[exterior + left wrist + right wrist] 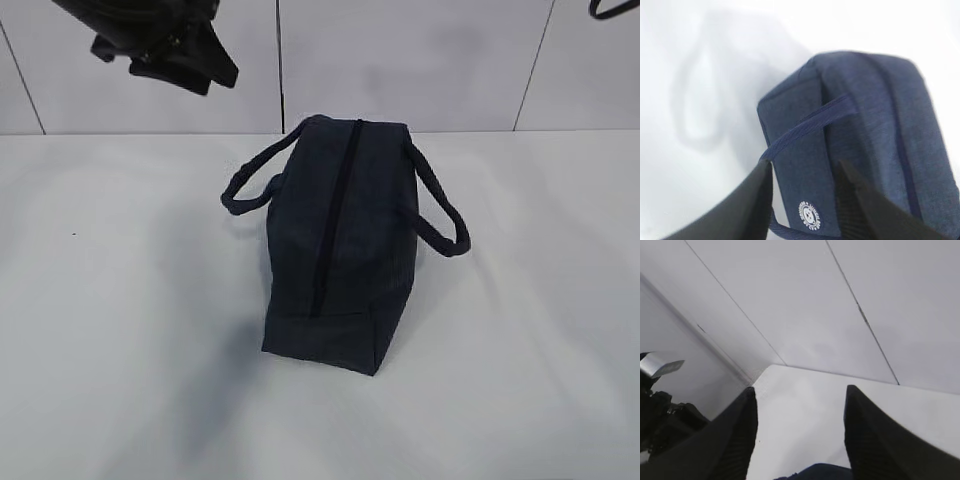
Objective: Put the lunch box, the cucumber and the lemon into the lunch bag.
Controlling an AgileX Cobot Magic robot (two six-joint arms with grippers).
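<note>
White table [110, 330], tiled wall behind. Dark navy fabric lunch bag [335, 240] sits centre, zipper closed. Left pincer [802, 192] spread above its handle, holding nothing. Right pincer [800, 435] spread, empty.

The lunch bag [860, 140] carries a round white logo [810, 216], lettering illegible.

The bag's [335, 240] closed zipper [333, 220] is hiding its contents; the frame edge is cropping the left gripper [170, 50].
</note>
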